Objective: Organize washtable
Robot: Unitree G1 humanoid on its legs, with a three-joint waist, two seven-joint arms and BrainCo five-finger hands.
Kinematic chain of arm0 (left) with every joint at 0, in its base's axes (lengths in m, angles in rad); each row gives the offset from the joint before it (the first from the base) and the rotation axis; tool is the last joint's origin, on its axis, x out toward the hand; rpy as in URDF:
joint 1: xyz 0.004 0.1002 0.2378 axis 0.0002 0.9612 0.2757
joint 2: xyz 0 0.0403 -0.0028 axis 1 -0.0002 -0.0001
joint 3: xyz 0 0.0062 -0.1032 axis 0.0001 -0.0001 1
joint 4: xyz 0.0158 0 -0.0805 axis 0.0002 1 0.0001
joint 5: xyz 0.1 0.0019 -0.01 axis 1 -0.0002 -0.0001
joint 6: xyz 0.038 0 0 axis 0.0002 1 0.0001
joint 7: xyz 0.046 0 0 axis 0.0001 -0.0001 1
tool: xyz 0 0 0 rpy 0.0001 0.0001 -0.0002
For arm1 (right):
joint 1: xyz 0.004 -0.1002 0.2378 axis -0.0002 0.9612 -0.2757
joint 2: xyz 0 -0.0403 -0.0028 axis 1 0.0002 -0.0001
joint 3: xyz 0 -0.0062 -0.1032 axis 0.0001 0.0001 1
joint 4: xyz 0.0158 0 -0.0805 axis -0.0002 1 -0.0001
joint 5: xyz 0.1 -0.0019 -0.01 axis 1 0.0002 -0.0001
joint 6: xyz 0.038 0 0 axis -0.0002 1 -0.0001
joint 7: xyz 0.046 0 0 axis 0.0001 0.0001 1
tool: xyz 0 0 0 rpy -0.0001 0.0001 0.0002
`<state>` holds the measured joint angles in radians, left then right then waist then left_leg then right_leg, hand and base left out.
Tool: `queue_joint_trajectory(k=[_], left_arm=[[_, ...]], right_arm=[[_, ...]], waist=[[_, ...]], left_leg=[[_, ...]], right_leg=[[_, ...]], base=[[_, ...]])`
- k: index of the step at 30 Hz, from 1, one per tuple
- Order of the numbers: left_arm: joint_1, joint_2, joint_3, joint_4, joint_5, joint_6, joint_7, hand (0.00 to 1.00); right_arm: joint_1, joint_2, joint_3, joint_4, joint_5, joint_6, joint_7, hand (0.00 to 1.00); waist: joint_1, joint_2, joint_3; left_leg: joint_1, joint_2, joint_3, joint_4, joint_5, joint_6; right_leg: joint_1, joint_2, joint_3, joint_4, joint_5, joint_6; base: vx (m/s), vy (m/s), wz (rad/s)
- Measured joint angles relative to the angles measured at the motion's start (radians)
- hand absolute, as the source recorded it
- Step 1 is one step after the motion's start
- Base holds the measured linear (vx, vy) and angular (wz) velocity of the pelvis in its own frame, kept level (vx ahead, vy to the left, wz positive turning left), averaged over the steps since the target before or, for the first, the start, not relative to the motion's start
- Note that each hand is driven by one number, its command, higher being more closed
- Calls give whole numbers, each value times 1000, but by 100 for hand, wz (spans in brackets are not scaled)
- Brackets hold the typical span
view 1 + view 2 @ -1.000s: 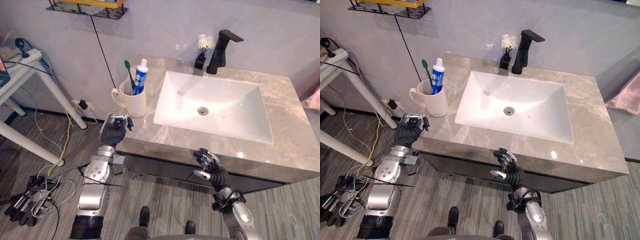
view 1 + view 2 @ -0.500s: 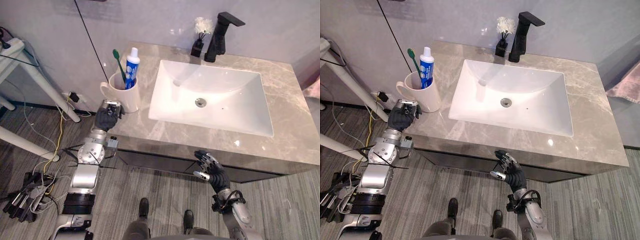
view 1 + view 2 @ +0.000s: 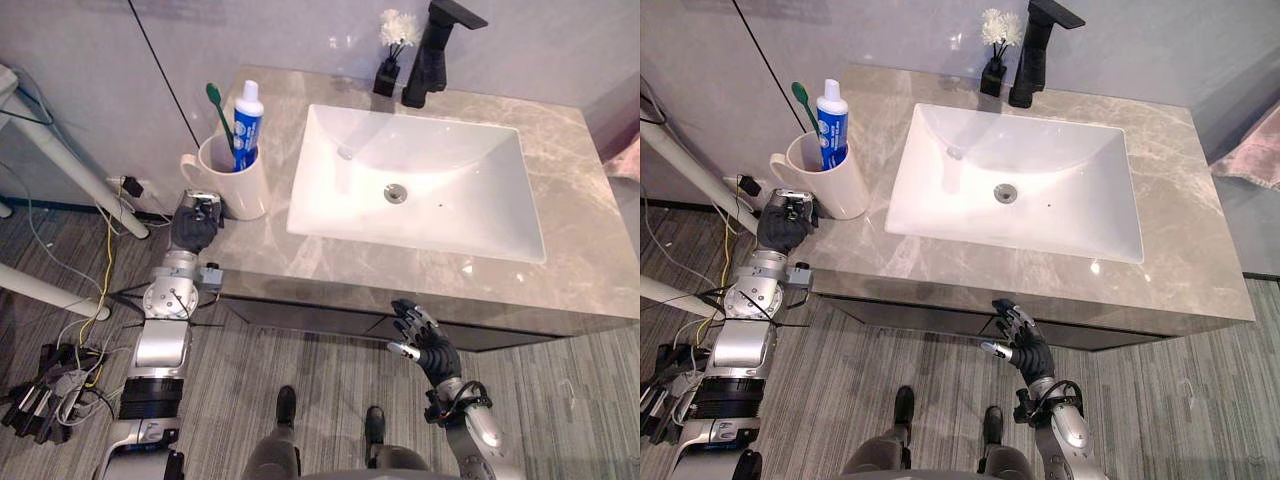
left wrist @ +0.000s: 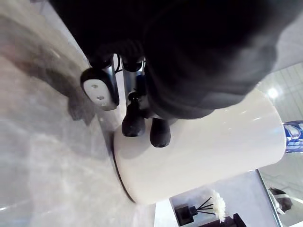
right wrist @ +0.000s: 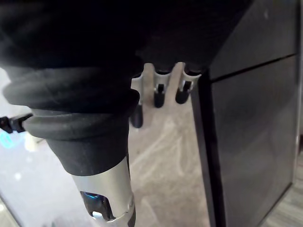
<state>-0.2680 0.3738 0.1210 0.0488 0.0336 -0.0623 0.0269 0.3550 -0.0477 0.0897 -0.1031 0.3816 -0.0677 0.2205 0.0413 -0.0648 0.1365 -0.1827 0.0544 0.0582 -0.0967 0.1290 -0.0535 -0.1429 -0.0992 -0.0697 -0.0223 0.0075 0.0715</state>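
Here the one filled container is a white glazed ceramic mug with a side handle [image 3: 245,190], standing upright on the left end of the grey-brown veined marble worktop [image 3: 575,235], just beside the left rim of the white rectangular sunken basin [image 3: 455,205]. In the mug stand two things, both leaning against its rim: a green-handled toothbrush [image 3: 222,118], head up, and a white toothpaste tube with a blue label [image 3: 247,125], cap up. The tube's print is too small to make out. The basin holds nothing but its round metal drain [image 3: 396,192].

At the back edge of the worktop a matt black angular tap [image 3: 432,55] rises behind the basin. Just beside it sits a small black diffuser bottle with dark sticks and a white flower head [image 3: 386,72].

The left hand [image 3: 193,225] is at the front left corner of the worktop, just in front of the mug. Its fingers [image 4: 133,124] are clenched and grasp nothing; the dark tips lie close to the mug's lower wall, and I cannot tell whether they touch it.

The right hand [image 3: 428,345] hangs below the worktop's front edge, before the dark cabinet front [image 3: 330,318], its fingers [image 5: 159,97] released and loosely spread.
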Motion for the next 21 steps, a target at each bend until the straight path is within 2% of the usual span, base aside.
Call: queue_joint_trajectory(k=[12, 17, 21], left_arm=[[-16, -5, -4, -7, 0, 0, 1, 100], [-17, -11, -40, -14, 1, 0, 0, 100], [-17, -38, -54, -25, 17, 0, -2, 100]], right_arm=[[-7, 0, 7, -2, -31, 0, 1, 0], [-6, 0, 8, -2, -39, 0, 1, 0], [-6, 0, 11, -2, -40, 0, 0, 0]], waist=[[0, 0, 11], [-1, 0, 11], [-1, 0, 11]], left_leg=[[-16, 0, 4, 1, 0, 1], [-15, -1, 3, 1, 0, 1], [-14, -2, 1, 1, 0, 1]], right_leg=[[-18, 1, 7, -7, 9, -1], [-17, 0, 7, -7, 10, -2], [-16, -1, 5, -7, 10, -2]], base=[[7, 0, -2], [0, 0, 0], [0, 0, 0]])
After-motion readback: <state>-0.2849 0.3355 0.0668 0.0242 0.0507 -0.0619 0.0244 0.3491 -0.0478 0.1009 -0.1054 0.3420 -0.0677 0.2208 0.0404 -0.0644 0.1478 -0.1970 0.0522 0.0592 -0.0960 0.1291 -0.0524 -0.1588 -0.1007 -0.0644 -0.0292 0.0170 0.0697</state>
